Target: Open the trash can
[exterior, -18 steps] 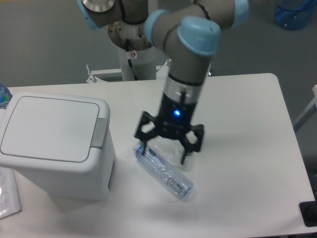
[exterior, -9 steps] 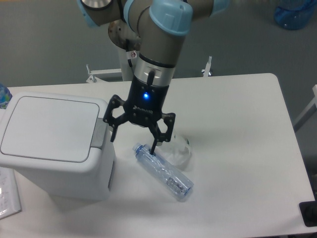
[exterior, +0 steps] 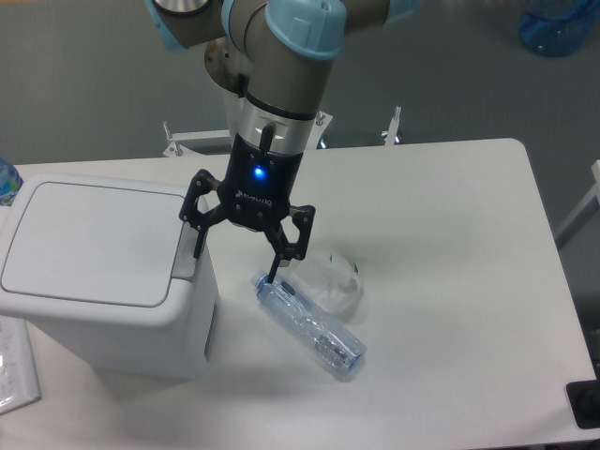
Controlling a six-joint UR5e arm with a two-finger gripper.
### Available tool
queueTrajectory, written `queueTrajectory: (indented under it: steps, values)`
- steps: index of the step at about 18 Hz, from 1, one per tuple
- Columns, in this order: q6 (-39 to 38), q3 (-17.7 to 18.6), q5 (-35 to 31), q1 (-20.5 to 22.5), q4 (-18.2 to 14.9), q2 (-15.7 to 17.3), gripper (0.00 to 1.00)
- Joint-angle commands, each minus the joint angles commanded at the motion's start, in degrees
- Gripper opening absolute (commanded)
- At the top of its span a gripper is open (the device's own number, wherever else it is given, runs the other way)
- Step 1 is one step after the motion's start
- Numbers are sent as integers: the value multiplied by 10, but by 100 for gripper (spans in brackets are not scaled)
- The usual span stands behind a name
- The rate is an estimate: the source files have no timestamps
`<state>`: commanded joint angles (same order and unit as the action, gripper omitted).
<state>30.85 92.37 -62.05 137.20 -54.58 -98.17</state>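
Note:
The trash can is a large white boxy bin at the left of the table. Its flat white lid is down, and a grey push tab runs along the lid's right edge. My gripper hangs open and empty just right of the can. Its left fingertip is at the grey tab; I cannot tell whether it touches. Its right fingertip hovers over the cap end of a clear plastic bottle lying on the table.
A crumpled clear plastic piece lies beside the bottle. A sheet of paper pokes out at the can's left front. A blue bottle top shows at the far left edge. The table's right edge is near x 600.
My gripper has moved left from above the bottle to the can's right side, still open. The bottle and the can have not moved.

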Motion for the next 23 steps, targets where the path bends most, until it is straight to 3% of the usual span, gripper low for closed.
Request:
queueTrajectory:
  steps: [14, 18, 20, 23]
  values:
    - [2, -8, 0, 6, 2, -3, 100]
    - [7, -12, -4, 45, 54, -20, 100]
    - [15, -17, -8, 71, 78, -47, 100]
    - [73, -25, -11, 110, 87, -82, 100]
